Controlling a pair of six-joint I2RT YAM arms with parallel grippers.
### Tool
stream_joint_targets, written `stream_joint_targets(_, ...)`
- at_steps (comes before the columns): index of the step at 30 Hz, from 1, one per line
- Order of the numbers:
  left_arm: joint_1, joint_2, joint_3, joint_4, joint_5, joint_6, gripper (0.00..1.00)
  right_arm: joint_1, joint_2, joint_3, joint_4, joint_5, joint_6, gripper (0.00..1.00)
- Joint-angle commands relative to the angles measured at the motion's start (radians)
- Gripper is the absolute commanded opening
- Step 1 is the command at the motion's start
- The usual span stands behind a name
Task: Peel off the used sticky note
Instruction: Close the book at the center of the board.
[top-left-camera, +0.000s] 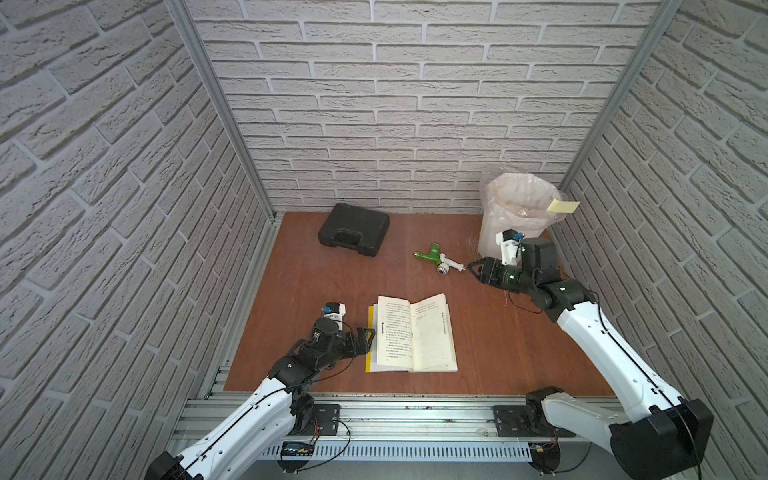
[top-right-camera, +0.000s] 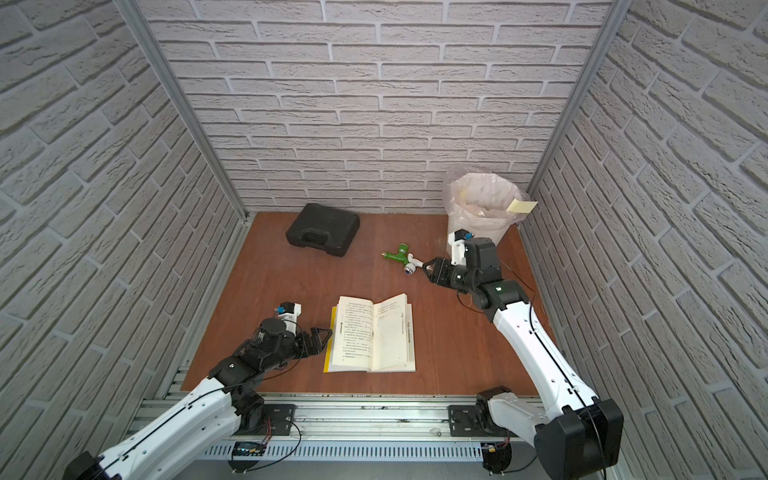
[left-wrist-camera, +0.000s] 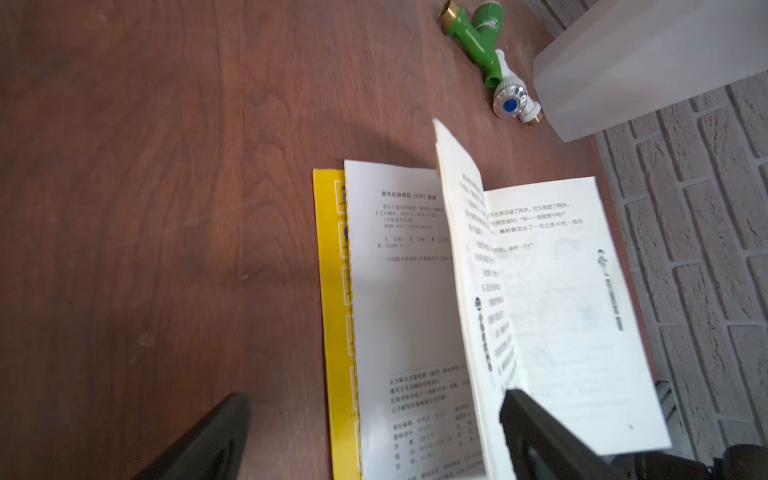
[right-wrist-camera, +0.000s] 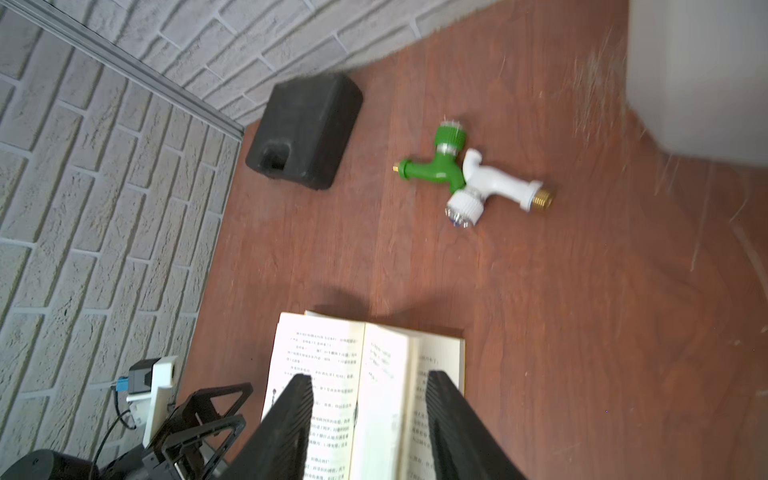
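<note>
Yellow sticky note (top-left-camera: 563, 205) sits on the rim of the lined bin (top-left-camera: 488, 232), well apart from the book (top-left-camera: 432, 336): behind it and off to its right, at the bench's (top-left-camera: 299, 291) back corner. Note is on the rim side facing away from the book, with one end poking out past the plastic liner. Both top views agree (top-right-camera: 522, 205). Neither hand is on it.

Book lies open and flat. Yellow cover edge shows along its left side, and one leaf near the spine stands up, clear in the left wrist view (left-wrist-camera: 461, 232).

Left hand (top-left-camera: 369, 337) is at the book's left edge, low over the bench, jaws spread wide. In its wrist view (left-wrist-camera: 374, 397) one finger is over bare wood left of the book and the other (left-wrist-camera: 540, 432) is over the pages. Nothing is between them. Can't tell whether that finger touches the paper.

Right hand (top-left-camera: 473, 268) is behind and right of the book, between it and the bin, pointing left. Jaws stand apart with nothing held; the wrist view (right-wrist-camera: 370, 376) shows just the book pages past the gap.

Green tap (top-left-camera: 432, 252) and white tap (top-left-camera: 448, 264) lie touching each other behind the book, just beside the right hand's tips. Black case (top-left-camera: 353, 229) lies further behind the book, to its left, near the back wall.
</note>
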Motion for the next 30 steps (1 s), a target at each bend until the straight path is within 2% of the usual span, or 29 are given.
stream_joint_targets(1,0.013,0.035,-0.023,0.112,0.090,-0.017,0.98,0.044,-0.033,-0.099,0.092,0.018,0.028,0.57)
stream_joint_targets(9,0.019,0.198,-0.046,0.268,0.185,-0.014,0.98,0.092,-0.055,-0.312,0.180,0.025,0.107,0.66)
stream_joint_targets(17,0.020,0.278,-0.042,0.292,0.200,0.022,0.98,0.093,-0.033,-0.470,0.294,-0.031,0.184,0.68)
stream_joint_targets(23,0.020,0.319,-0.044,0.344,0.233,0.041,0.98,0.093,0.031,-0.534,0.402,-0.113,0.232,0.69)
stream_joint_targets(30,0.019,0.409,-0.062,0.488,0.291,0.030,0.98,0.092,0.116,-0.583,0.557,-0.178,0.304,0.69)
